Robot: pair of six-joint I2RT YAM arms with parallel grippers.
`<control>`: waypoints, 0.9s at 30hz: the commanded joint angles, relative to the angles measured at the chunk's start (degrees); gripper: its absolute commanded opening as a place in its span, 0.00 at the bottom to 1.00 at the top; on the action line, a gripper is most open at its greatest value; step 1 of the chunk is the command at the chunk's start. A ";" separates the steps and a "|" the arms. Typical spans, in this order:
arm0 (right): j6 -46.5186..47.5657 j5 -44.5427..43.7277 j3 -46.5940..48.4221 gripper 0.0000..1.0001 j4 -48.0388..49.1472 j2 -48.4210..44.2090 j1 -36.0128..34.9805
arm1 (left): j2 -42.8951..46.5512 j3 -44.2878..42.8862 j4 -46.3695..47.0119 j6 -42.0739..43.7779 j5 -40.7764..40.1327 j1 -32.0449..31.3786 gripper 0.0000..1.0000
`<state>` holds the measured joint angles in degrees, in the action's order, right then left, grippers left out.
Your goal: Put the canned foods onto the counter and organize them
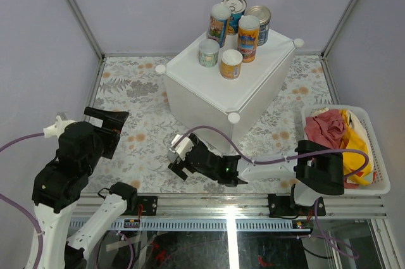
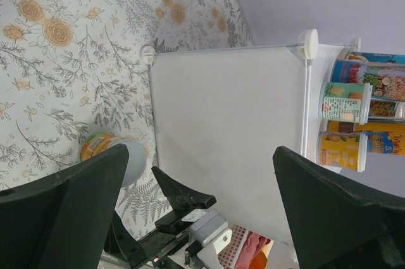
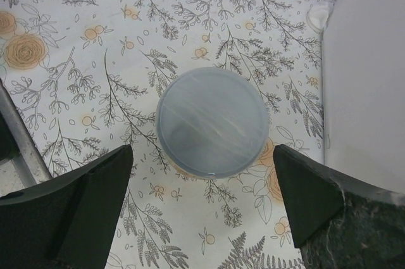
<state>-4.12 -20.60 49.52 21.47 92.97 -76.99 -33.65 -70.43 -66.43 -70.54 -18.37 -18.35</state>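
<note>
Tin (image 3: 212, 123), seemingly untouched, sits beneath the gaping right gripper (image 3: 202, 152); left gripper (image 2: 201, 150) gapes too.

Counter (image 1: 253, 82): is looking like smooth white plastic, its flat top giving off a soft sheen.
Canned foods (image 1: 231, 63): are wearing glossy printed labels; two at the back are showing bare silver metal tops, the others white plastic lids.
Loose tin (image 3: 213, 122): is showing a smooth, cloudy, half-clear plastic lid with faint streaks.
Table cover (image 1: 126, 92): is lying flat and matt under a flower print.
Basket (image 1: 380, 183): is showing perforated white plastic, slightly shiny.
Cloths (image 1: 326, 126): are bunching up as soft, matt fabric.
Right gripper (image 3: 202, 152): its fingers (image 3: 316, 199) are showing matt black plastic with a fine grain.
Rail (image 1: 209, 209): is reflecting a bright streak off bare silver metal.
</note>
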 commanded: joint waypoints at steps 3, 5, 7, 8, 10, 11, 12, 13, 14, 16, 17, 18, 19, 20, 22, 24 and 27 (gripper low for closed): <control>0.02 -3.38 -3.98 1.00 17.92 0.66 -0.53 | -0.45 -0.52 2.16 1.81 0.09 -0.33 0.98; 0.04 -3.83 -5.26 1.00 20.89 1.19 -0.48 | -0.45 -0.46 2.35 1.86 0.04 -0.28 0.98; 0.01 -3.81 -6.18 1.00 23.40 1.82 -0.51 | -0.60 -0.61 2.45 2.10 -0.03 -0.27 0.98; -0.04 -3.76 -6.38 1.00 24.31 2.09 -0.53 | -0.74 -0.77 2.37 2.22 -0.08 -0.28 0.98; -0.21 -3.51 -6.74 1.00 26.29 3.51 -0.55 | -0.92 -1.04 1.96 2.32 -0.24 -0.28 0.98; -0.30 -3.68 -6.98 1.00 27.06 4.07 -0.59 | -0.97 -1.20 1.74 2.38 -0.28 -0.28 0.98; -0.35 -3.98 -7.24 1.00 27.97 4.45 -0.68 | -1.06 -1.24 1.48 2.38 -0.42 -0.26 0.98; -0.32 -4.15 -7.56 1.00 28.86 4.83 -0.70 | -1.01 -1.32 1.22 2.34 -0.50 -0.30 0.98; -0.33 -4.37 -7.94 1.00 29.67 5.22 -0.73 | -1.00 -1.29 1.00 2.26 -0.61 -0.29 0.98; -0.37 -4.50 -8.49 1.00 31.15 5.80 -0.79 | -0.91 -1.31 0.72 2.25 -0.74 -0.29 0.98; -0.33 -4.50 -8.64 1.00 31.70 6.13 -0.79 | -0.89 -1.21 0.57 2.27 -0.71 -0.29 0.98; -0.31 -4.72 -8.76 1.00 32.16 6.43 -0.79 | -0.89 -1.18 0.46 2.25 -0.70 -0.28 0.98; -0.29 -4.87 -9.00 1.00 32.92 6.70 -0.84 | -0.89 -1.12 0.31 2.19 -0.72 -0.28 0.98; -0.30 -5.01 -9.26 1.00 33.64 6.96 -0.87 | -0.89 -1.13 0.18 2.23 -0.69 -0.29 0.98; -0.29 -4.98 -9.55 1.00 34.64 7.49 -0.84 | -0.89 -1.04 -0.01 2.30 -0.75 -0.28 0.98; -0.16 -4.98 -9.77 1.00 35.96 8.16 -0.96 | -0.81 -1.07 -0.21 2.43 -0.79 -0.29 0.98; 0.22 -4.97 -9.71 1.00 37.66 9.51 -0.97 | -0.69 -0.98 -0.36 2.64 -0.81 -0.26 0.98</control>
<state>-4.10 -23.59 39.75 51.70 101.10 -77.25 -34.37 -70.43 -66.92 -69.34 -18.39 -18.35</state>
